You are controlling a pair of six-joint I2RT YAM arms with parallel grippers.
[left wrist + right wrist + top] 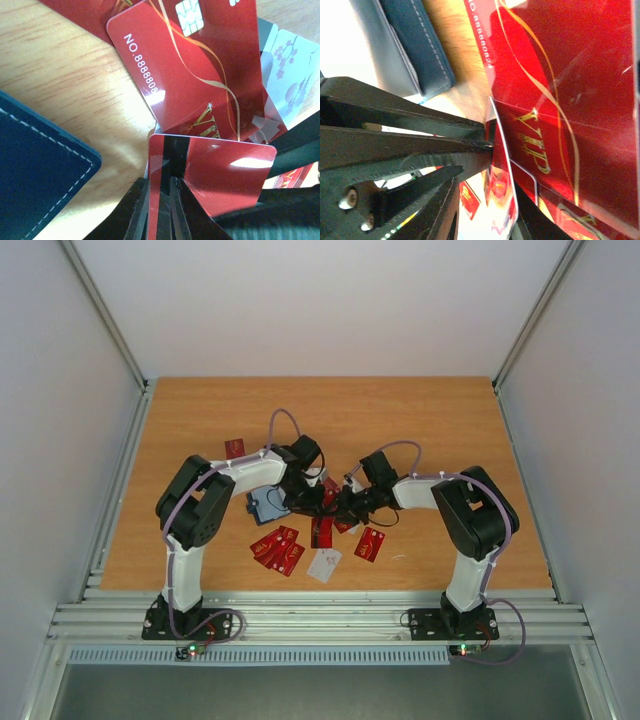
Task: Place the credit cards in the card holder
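My left gripper (316, 502) (159, 210) is shut on the edge of a red credit card (220, 170), its black stripe facing the camera, held just above the table. My right gripper (347, 505) (492, 200) is open, one jaw on each side of the same card (502, 165), seen edge-on; a gap shows on one side. The navy card holder (265, 506) (35, 165) (420, 45) lies to the left of the grippers. Red VIP cards (190, 75) (570, 100) lie under the held card. A white flowered card (295, 80) lies beside them.
More red cards (277, 547) (322, 532) (370, 543) lie in front of the grippers, and one at the back left (235, 448). A white card (324, 565) lies near the front edge. White walls enclose the wooden table (450, 430).
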